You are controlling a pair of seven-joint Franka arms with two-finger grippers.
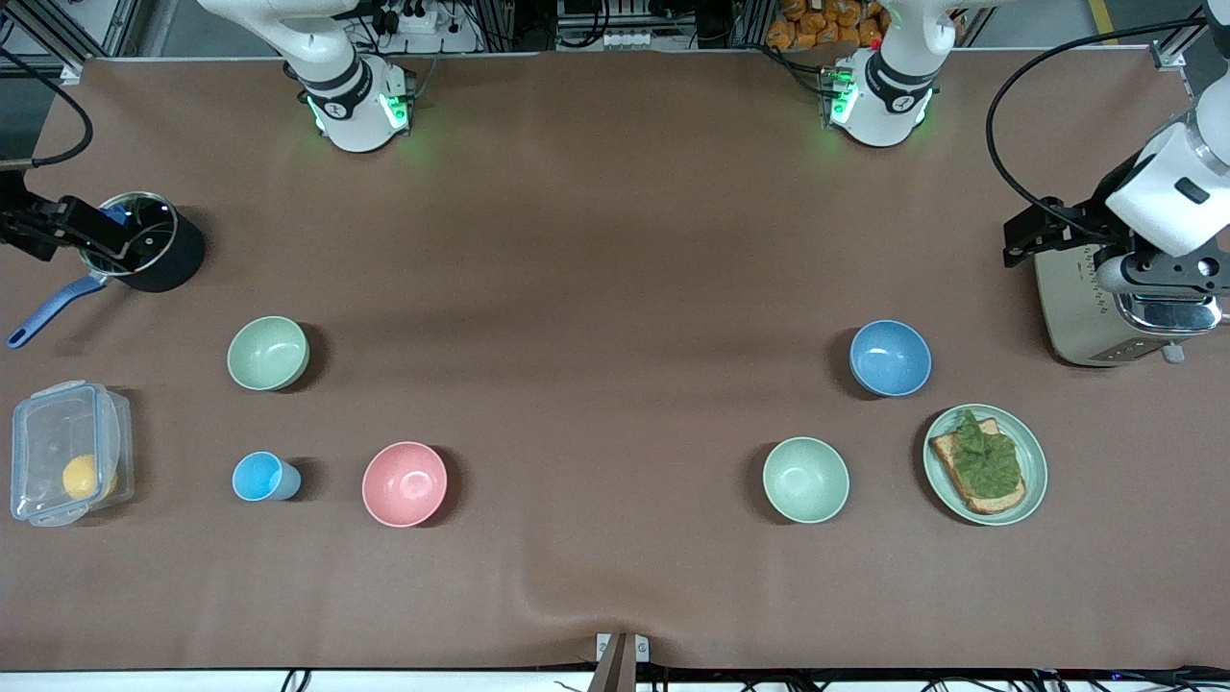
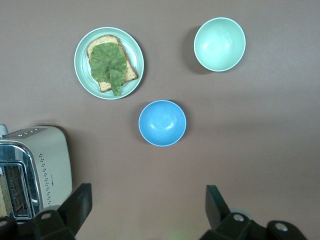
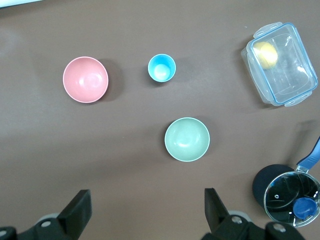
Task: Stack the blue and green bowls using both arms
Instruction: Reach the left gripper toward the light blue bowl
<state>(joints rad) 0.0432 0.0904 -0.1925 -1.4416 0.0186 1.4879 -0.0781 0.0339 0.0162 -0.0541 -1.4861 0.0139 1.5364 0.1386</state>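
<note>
The blue bowl (image 1: 891,358) stands upright toward the left arm's end of the table; it also shows in the left wrist view (image 2: 162,123). The sage-green bowl (image 1: 268,353) stands upright toward the right arm's end; it also shows in the right wrist view (image 3: 187,139). The two bowls are far apart. My left gripper (image 1: 1033,235) (image 2: 147,197) is open and empty, up over the toaster's edge. My right gripper (image 1: 86,235) (image 3: 147,197) is open and empty, up over the pot.
A paler mint bowl (image 1: 805,479), a green plate (image 1: 1038,466) with toast and lettuce and a toaster (image 1: 1095,308) are near the blue bowl. A pink bowl (image 1: 405,483), light-blue cup (image 1: 262,477), clear lidded box (image 1: 67,466) and black pot (image 1: 159,255) are near the green bowl.
</note>
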